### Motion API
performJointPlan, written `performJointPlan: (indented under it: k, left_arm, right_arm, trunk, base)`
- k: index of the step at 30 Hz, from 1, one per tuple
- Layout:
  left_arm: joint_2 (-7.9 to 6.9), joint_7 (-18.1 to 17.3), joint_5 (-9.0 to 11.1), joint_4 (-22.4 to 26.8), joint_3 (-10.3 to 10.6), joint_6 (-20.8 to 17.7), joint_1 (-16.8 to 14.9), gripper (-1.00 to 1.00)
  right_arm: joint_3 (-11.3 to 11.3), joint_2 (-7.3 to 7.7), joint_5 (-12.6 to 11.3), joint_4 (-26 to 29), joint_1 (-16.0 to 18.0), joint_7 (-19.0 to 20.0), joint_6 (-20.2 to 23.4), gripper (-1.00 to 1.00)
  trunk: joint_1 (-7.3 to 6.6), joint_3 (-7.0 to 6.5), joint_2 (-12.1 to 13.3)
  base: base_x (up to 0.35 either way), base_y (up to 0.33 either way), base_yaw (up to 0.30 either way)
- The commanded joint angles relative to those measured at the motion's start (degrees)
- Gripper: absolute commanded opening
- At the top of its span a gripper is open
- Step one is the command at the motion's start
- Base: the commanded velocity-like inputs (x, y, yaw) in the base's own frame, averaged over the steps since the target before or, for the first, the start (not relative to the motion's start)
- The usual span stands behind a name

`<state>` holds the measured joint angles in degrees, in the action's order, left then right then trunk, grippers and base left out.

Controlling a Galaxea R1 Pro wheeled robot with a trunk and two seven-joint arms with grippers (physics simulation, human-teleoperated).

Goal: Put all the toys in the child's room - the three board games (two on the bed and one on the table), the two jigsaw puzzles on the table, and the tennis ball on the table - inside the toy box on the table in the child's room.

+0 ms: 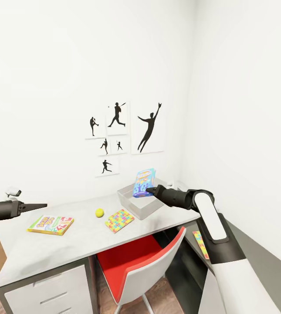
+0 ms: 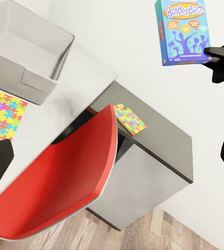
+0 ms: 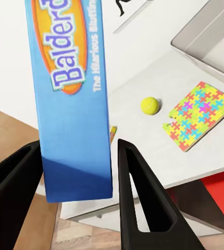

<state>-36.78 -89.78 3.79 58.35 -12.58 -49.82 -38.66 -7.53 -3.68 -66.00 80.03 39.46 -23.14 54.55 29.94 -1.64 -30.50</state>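
Here, right claw (image 3: 75,172) gripping blue board game (image 1: 143,183) (lower edge hidden) in front of toy box (image 1: 133,205), left claw (image 1: 39,205) state unclear

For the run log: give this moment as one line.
right gripper: holds blue game in front of toy box | left gripper: free | ball, puzzle: on table

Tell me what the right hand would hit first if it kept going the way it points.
Likely the tabletop: the right hand, holding the blue board game, points left past the toy box; depth is unclear.
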Motion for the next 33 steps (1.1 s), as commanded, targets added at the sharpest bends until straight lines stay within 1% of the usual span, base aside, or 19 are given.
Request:
performJointPlan:
  k: [1, 17, 25, 33]
  left_arm:
    - [-0.03, -0.22, -0.01, -0.02, 0.01, -0.61, -0.01, 1.00]
    - [0.00, -0.22, -0.01, 0.00, 0.01, -0.63, -0.01, 1.00]
    - [0.00, -0.22, -0.01, -0.70, 0.01, -0.56, -0.01, 1.00]
    - [-0.03, -0.22, 0.00, -1.28, -0.03, -0.46, -0.01, 1.00]
  right_arm:
    - [0.06, -0.01, -0.63, 0.01, 0.03, -0.59, 0.08, -1.00]
    - [-0.16, -0.01, -0.57, -0.05, 0.00, -0.59, -0.15, -1.00]
    - [-0.18, -0.01, -0.62, -0.05, 0.00, -0.59, -0.15, -1.00]
    - [-0.20, -0.01, -0.62, -0.05, 0.00, -0.59, -0.11, -1.00]
  trunk:
    - [0.02, 0.02, -0.04]
    - [0.02, 0.02, -0.04]
    - [0.02, 0.02, -0.04]
    - [0.02, 0.02, -0.04]
  base:
    - [0.000, 0.000, 0.003]
    - [0.003, 0.000, 0.000]
    - [0.142, 0.000, 0.000]
    - [0.022, 0.000, 0.000]
